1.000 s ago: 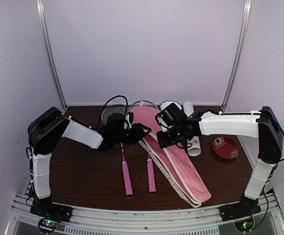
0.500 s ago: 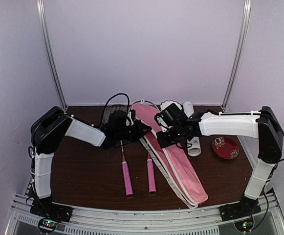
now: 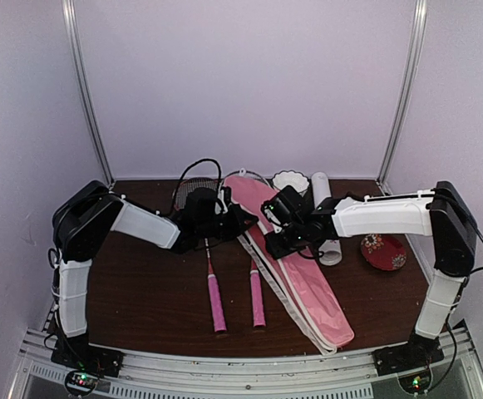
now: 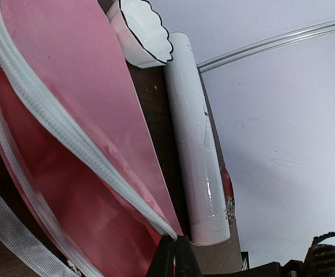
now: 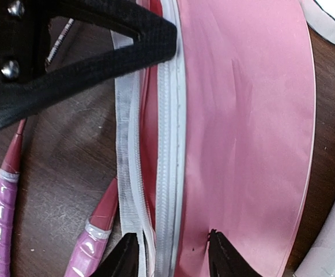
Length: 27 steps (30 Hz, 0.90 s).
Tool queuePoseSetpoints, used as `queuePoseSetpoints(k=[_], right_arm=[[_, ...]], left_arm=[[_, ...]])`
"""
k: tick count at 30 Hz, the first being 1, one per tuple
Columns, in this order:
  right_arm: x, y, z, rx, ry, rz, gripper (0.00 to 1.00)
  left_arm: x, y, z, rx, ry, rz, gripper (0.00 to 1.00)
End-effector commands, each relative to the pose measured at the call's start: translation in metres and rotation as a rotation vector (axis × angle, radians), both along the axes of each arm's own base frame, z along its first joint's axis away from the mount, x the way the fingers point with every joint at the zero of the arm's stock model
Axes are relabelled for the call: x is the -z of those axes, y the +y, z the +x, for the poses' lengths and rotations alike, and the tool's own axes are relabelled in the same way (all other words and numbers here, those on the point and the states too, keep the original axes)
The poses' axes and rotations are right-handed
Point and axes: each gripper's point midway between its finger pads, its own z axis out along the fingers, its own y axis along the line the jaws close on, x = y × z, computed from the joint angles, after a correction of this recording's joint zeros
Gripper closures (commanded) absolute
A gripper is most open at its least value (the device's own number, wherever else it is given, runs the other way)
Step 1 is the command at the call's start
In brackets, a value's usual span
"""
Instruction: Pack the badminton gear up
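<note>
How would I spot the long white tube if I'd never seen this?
On the brown table, look right of the big pink cover. The white tube lies there, between the cover and the red dish. It's the only long, smooth roll; the white bowl by it is short and wavy-edged.

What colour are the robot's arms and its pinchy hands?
The left arm and right arm have smooth white shells with chunky black joints. Thin black cables loop over them. The left gripper and right gripper are black, with slim pointed fingers.
</note>
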Motion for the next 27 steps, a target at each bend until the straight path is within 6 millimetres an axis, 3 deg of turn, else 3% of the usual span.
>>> queuePoseSetpoints(k=[1, 7, 11, 14, 18, 22, 27], right_arm=[[0.008, -0.010, 0.004, 0.033, -0.038, -0.113, 0.57], [0.013, -0.010, 0.007, 0.037, -0.045, -0.155, 0.68], [0.003, -0.009, 0.008, 0.044, -0.056, -0.145, 0.97], [-0.012, -0.005, 0.010, 0.052, -0.069, -0.097, 1.00], [-0.031, -0.001, 0.013, 0.073, -0.057, 0.003, 1.00], [-0.043, -0.002, 0.017, 0.097, -0.028, 0.112, 1.00], [-0.065, -0.009, 0.022, 0.125, -0.017, 0.250, 1.00]], left_arm=[[-0.037, -0.003, 0.004, 0.008, -0.085, -0.045, 1.00], [-0.042, -0.004, 0.002, 0.024, -0.101, -0.027, 1.00], [-0.043, -0.001, 0.002, 0.024, -0.113, 0.014, 1.00], [-0.043, 0.008, 0.005, 0.017, -0.122, 0.069, 0.99], [-0.048, 0.041, 0.008, -0.031, -0.170, 0.207, 0.74], [-0.062, 0.092, 0.009, -0.130, -0.202, 0.315, 0.51], [-0.054, 0.139, 0.004, -0.195, -0.195, 0.393, 0.51]])
